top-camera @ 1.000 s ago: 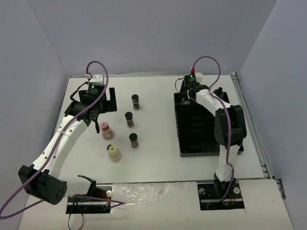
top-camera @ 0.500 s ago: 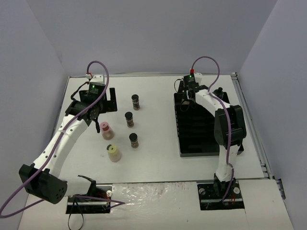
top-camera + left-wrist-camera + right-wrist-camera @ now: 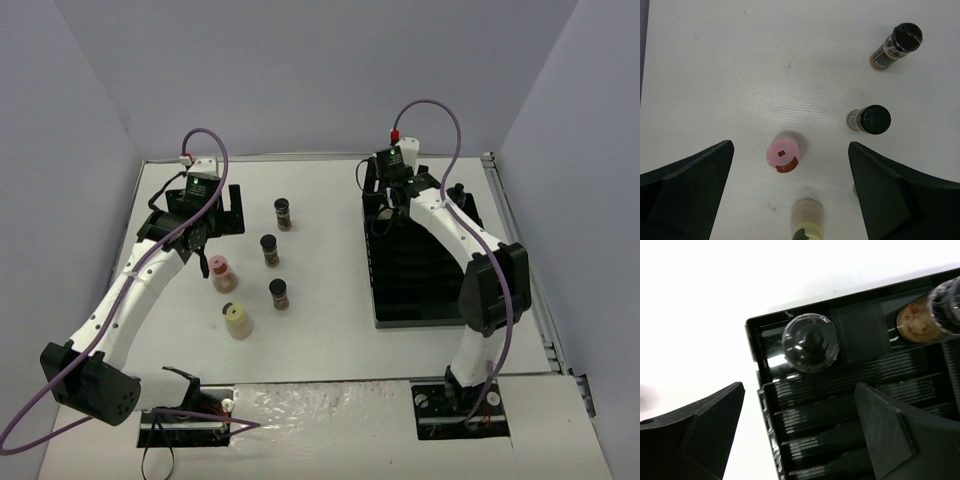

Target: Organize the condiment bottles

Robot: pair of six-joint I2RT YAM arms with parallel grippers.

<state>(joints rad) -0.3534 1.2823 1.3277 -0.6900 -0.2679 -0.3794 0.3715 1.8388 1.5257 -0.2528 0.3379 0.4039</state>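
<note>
Left claw: my left gripper is spread wide and holds nothing. It hangs over the pink-capped clear jar, which shows between my two fingers at lower centre of the left wrist view. I judge there is no contact yet.
Right claw: my right gripper is also apart and holds nothing. It hangs over the upper left corner of the black slotted plastic tray.
Done: the right wrist view shows two jars in the tray. A black-capped clear jar stands in the corner slot, seen from the top. A clear jar with brown contents sits at the upper right edge of that view; I cannot tell if it is upright or tilted.
Left to do: five jars stand on the white table, left of centre in the top view:
- the pink-capped one
- the pale-yellow-capped jar below it
- the upper black-capped jar
- the middle black-capped jar
- the lower black-capped jar

The three black-capped jars form a loose column.
Progress: I judge two of seven placed, so well under half.
Writing: none I can read. The pink cap carries a small brownish-red mark, and the side labels are too small to make out.
</note>
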